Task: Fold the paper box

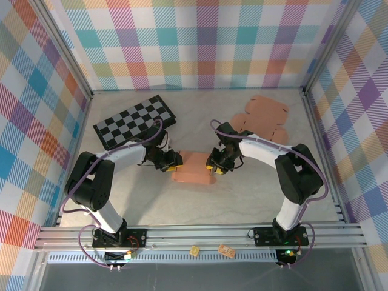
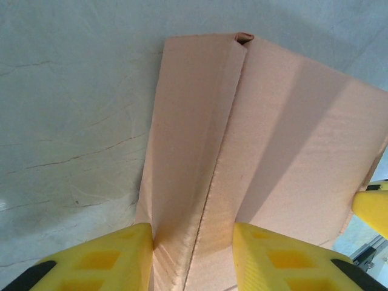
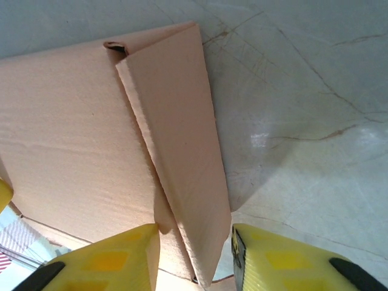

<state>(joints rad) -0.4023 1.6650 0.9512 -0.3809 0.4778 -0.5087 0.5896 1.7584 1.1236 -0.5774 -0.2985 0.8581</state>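
- The left gripper [image 2: 193, 259] grasps the box [image 2: 291, 139]. Its fingers pinch the folded-over side wall that runs between them, as far as its wrist view shows.
- The right gripper [image 3: 195, 260] is clenched the same way on the opposite side wall, which is doubled over between its fingers.
- The box lies on the desk [image 2: 73, 91] between the two grippers, which hold it at both ends.
- Judged from this, the two side walls are up and rolled inward. The remaining walls and any lid look unfolded, because from above the box reads low and flat.
- The wrist views show the creases, the double layers and a small gap at each far corner, which the top view cannot resolve. Each also catches a yellow tip of the other gripper across the box floor.
- The top view adds what lies farther off: a flat blank [image 1: 264, 118] beyond the right gripper and a checkerboard [image 1: 136, 121] beyond the left gripper.
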